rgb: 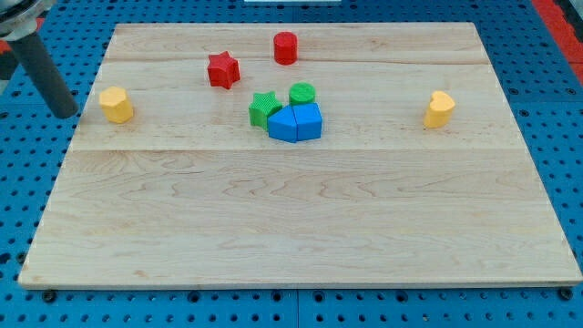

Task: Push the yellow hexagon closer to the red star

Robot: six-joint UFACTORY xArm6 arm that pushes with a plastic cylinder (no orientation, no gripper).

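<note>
The yellow hexagon [116,104] sits near the board's left edge. The red star [222,70] lies to its right and a little nearer the view's top. My tip [69,115] is at the end of the dark rod, just left of the yellow hexagon, at the board's left edge, with a small gap between them.
A red cylinder [285,47] stands right of the star. A green star [263,108], a green cylinder [302,94] and two blue blocks [295,123] cluster at mid-board. Another yellow block [439,109] sits at the right. The wooden board [291,228] lies on a blue pegboard.
</note>
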